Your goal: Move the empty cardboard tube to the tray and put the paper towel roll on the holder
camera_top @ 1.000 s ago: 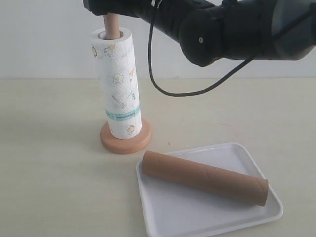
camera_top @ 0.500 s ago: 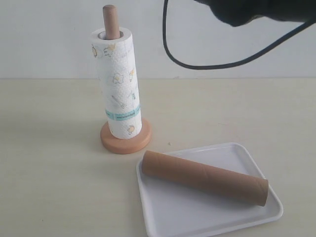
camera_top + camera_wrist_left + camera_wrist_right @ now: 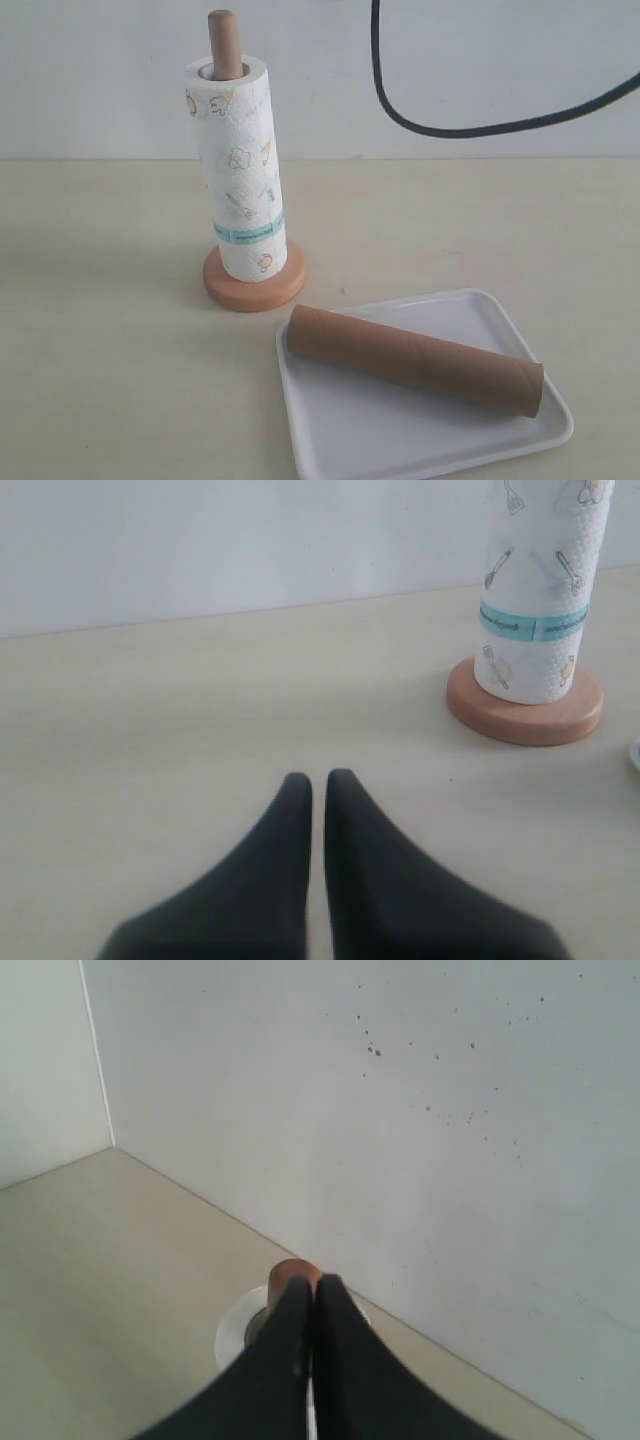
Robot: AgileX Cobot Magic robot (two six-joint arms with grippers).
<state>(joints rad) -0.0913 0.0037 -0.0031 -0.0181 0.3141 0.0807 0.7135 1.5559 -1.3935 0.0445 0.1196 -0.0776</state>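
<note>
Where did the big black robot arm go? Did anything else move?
The black arm above the light wooden holder lifted away up and right, out of the exterior view; only its black cable hangs there. The white printed paper towel roll, brown cardboard tube and white tray stayed put.

It looked like a robot test bench in a lab, not a lived-in kitchen. A plain cream worktop (image 3: 110, 330) ran up to a bare white wall (image 3: 520, 60). In the right wrist view this wall met a second white panel (image 3: 40, 1060) at a corner, like an enclosure. A black cable (image 3: 450, 130) looped through the air above. The household things sat as staged props: a paper towel roll (image 3: 238, 170) on a wooden holder (image 3: 250, 292), and a white tray (image 3: 400, 440).
</note>
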